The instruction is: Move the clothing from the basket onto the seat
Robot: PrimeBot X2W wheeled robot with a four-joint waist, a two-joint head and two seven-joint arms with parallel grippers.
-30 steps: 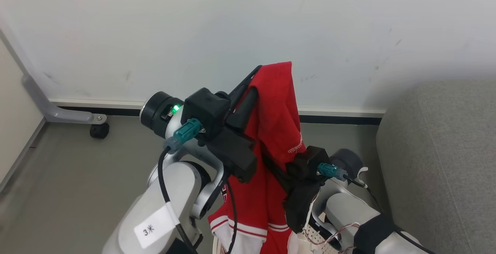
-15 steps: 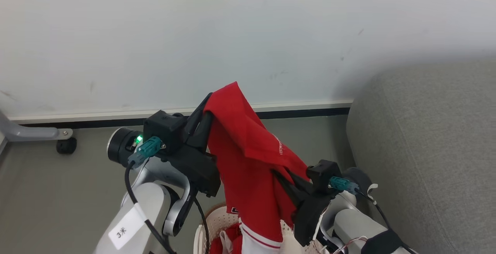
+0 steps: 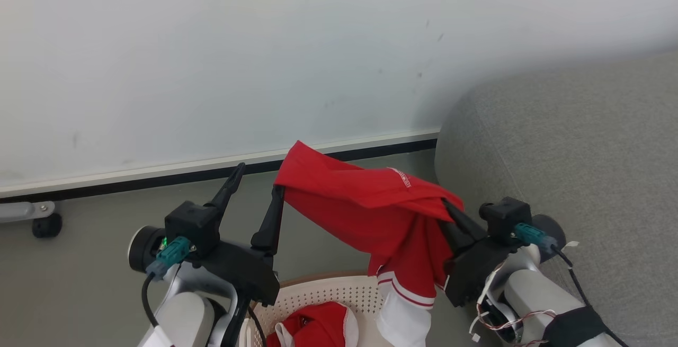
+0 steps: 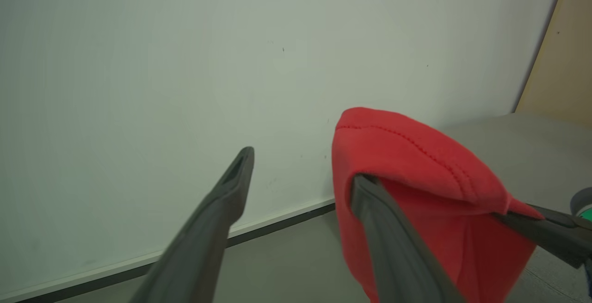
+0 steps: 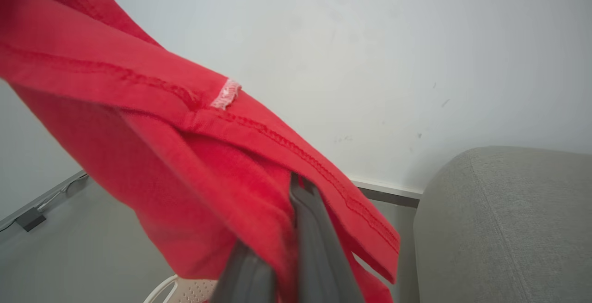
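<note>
Cloth of the bright red soft garment (image 3: 371, 209) hangs over the cream perforated plastic basket (image 3: 318, 290), clamped in my right gripper (image 3: 450, 212) for the grey upholstered seat (image 3: 572, 151); left gripper (image 3: 259, 177) gapes, one finger (image 4: 384, 229) under it.

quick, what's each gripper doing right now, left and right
left gripper: jaws open, red garment draped over one of them
right gripper: shut on the red garment
</note>
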